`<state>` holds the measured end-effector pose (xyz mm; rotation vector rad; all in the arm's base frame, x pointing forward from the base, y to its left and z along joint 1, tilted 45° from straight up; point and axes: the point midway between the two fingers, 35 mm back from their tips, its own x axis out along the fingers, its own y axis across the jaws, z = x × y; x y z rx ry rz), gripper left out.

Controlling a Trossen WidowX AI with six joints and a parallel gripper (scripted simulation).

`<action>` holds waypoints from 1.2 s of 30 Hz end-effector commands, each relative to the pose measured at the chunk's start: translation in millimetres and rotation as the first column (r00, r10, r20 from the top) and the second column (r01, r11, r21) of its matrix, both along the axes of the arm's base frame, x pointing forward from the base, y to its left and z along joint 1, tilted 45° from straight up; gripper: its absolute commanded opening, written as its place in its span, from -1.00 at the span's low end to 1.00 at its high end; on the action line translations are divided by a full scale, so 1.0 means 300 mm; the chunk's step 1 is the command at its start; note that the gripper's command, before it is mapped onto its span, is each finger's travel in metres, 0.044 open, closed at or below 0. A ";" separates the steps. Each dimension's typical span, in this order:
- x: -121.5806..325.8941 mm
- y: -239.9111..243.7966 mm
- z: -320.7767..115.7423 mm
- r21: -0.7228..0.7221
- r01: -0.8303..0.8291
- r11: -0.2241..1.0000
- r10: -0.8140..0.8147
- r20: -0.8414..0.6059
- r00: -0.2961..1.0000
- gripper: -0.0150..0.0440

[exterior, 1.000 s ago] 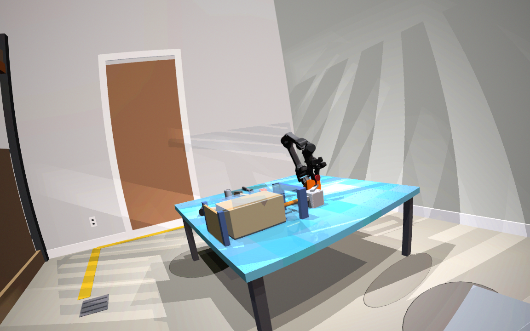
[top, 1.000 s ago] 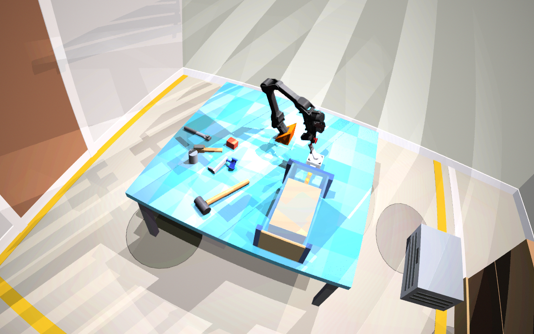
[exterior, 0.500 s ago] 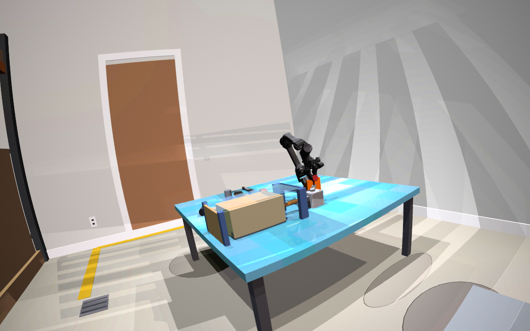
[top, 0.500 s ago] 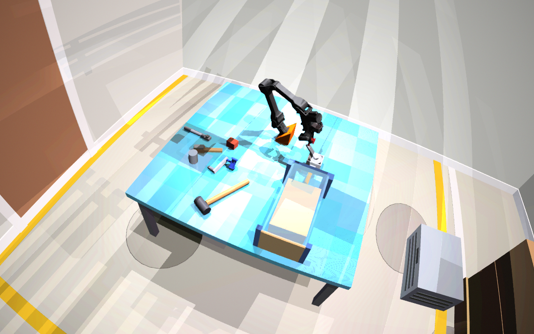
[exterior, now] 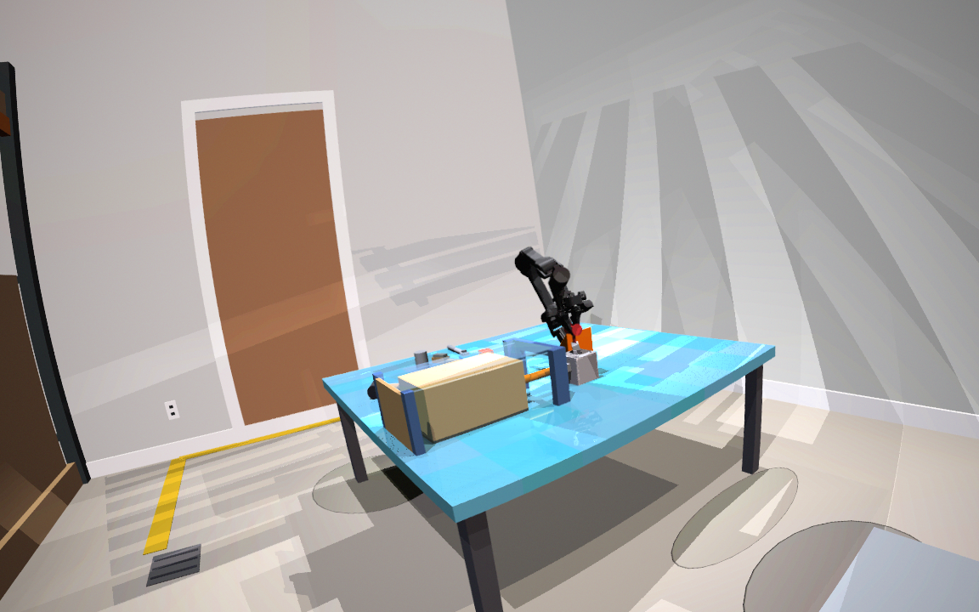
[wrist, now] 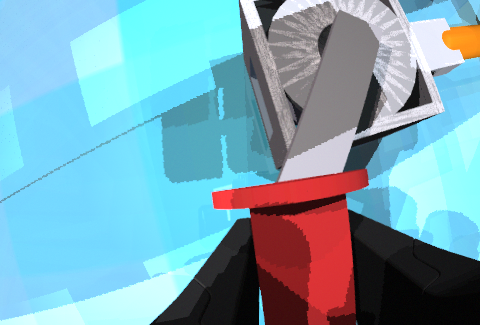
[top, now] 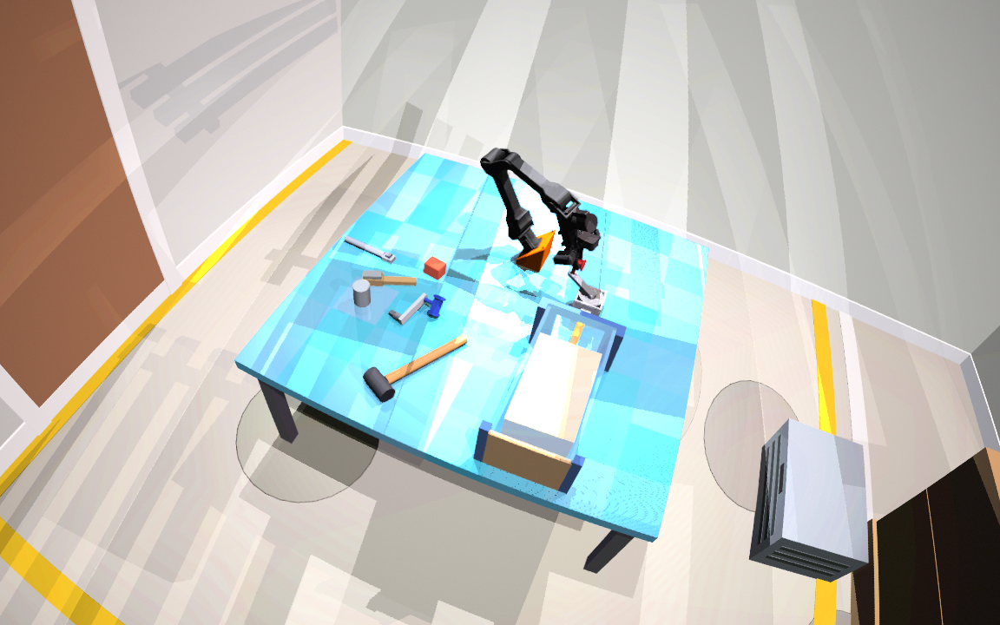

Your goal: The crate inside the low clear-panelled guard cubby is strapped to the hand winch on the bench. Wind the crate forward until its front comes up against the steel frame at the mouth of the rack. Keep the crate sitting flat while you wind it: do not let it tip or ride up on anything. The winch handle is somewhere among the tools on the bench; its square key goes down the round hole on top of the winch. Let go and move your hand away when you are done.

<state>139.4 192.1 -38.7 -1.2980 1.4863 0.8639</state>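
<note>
My gripper (top: 579, 265) (exterior: 576, 330) (wrist: 287, 224) is shut on the red grip of the winch handle. The handle's flat grey arm (wrist: 330, 100) (top: 582, 284) reaches over the round ribbed top of the winch (wrist: 292, 35) (top: 590, 304) (exterior: 583, 369). Its far end lies over the centre hole; the square key is hidden underneath. The orange strap (top: 577, 332) (exterior: 537, 376) (wrist: 467, 44) runs from winch to crate. The tan crate (top: 550, 384) (exterior: 478, 395) sits flat inside the clear-panelled cubby. A gap shows between its front and the blue frame (top: 613, 351) (exterior: 563, 376) at the mouth.
A black mallet (top: 379, 383), a blue-ended grey tool (top: 411, 307), a hammer (top: 398, 280), a grey cylinder (top: 361, 292), a wrench (top: 370, 249) and a red block (top: 434, 267) lie on the bench's other side. An orange wedge-shaped piece (top: 536, 253) stands at the arm's base.
</note>
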 end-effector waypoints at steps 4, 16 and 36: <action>0.049 -0.031 0.014 -0.018 0.004 1.000 -0.003 0.026 1.000 -0.49; 0.093 -0.048 0.026 -0.018 0.004 1.000 -0.003 0.027 1.000 -0.49; 0.171 -0.066 0.036 -0.019 0.004 1.000 -0.003 0.028 1.000 -0.49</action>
